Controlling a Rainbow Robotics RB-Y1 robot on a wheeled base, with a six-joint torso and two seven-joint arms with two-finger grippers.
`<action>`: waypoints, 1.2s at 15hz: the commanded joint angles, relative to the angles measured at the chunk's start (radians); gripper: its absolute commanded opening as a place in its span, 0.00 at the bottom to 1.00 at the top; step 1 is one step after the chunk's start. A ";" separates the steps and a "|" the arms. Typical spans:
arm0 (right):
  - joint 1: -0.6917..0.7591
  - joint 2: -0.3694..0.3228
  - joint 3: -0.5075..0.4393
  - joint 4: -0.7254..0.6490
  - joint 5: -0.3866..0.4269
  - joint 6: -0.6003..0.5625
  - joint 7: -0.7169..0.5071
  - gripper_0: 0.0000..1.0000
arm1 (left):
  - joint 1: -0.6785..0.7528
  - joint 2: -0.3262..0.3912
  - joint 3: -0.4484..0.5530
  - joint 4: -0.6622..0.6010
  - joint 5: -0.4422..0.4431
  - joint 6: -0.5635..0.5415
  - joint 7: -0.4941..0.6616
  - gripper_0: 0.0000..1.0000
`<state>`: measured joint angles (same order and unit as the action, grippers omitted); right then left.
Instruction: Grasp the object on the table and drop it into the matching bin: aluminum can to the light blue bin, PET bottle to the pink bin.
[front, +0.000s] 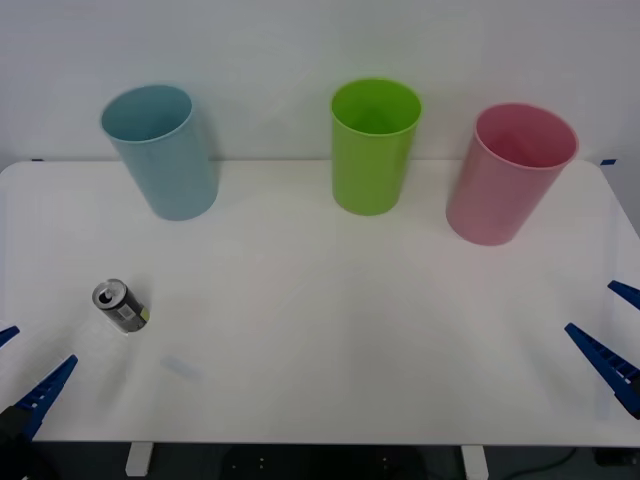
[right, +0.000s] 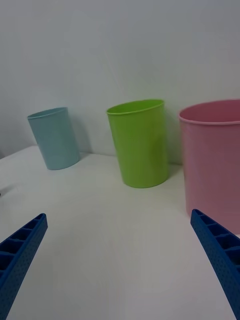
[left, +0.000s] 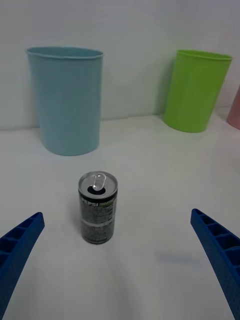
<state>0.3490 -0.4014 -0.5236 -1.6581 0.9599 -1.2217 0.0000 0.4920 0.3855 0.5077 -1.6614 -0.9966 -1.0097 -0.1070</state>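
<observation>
The aluminum can (front: 120, 305), small and dark with a silver pull-tab top, stands upright on the white table (front: 350, 330) near its front left. My left gripper (front: 22, 365) is open at the front left edge, just short of the can (left: 98, 207), which sits between and beyond its fingers without touching them. Behind the can stands the light blue bin (front: 160, 150), also seen in the left wrist view (left: 67, 100). At the back right is the pink bin (front: 510, 172). My right gripper (front: 612, 325) waits open and holding nothing at the front right edge, facing the green bin.
A lime green bin (front: 375, 145) stands at the back centre, between the other two. A white wall rises right behind the bins. A wide stretch of bare tabletop lies between the can and the bins.
</observation>
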 joint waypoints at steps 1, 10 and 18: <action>0.000 0.000 0.000 0.000 0.000 0.000 0.000 1.00 | 0.025 0.000 -0.043 0.000 -0.001 0.106 -0.046 1.00; 0.000 0.000 0.000 0.000 0.000 0.000 0.000 1.00 | 0.031 0.000 -0.164 0.002 0.016 0.313 -0.046 1.00; 0.000 0.000 0.000 0.000 0.000 0.000 0.000 1.00 | -0.135 0.000 -0.210 0.169 -0.010 0.318 -0.079 1.00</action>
<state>0.3490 -0.4014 -0.5236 -1.6581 0.9599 -1.2217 0.0001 0.3732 0.3850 0.2998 -1.5079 -1.0052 -0.6911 -0.1820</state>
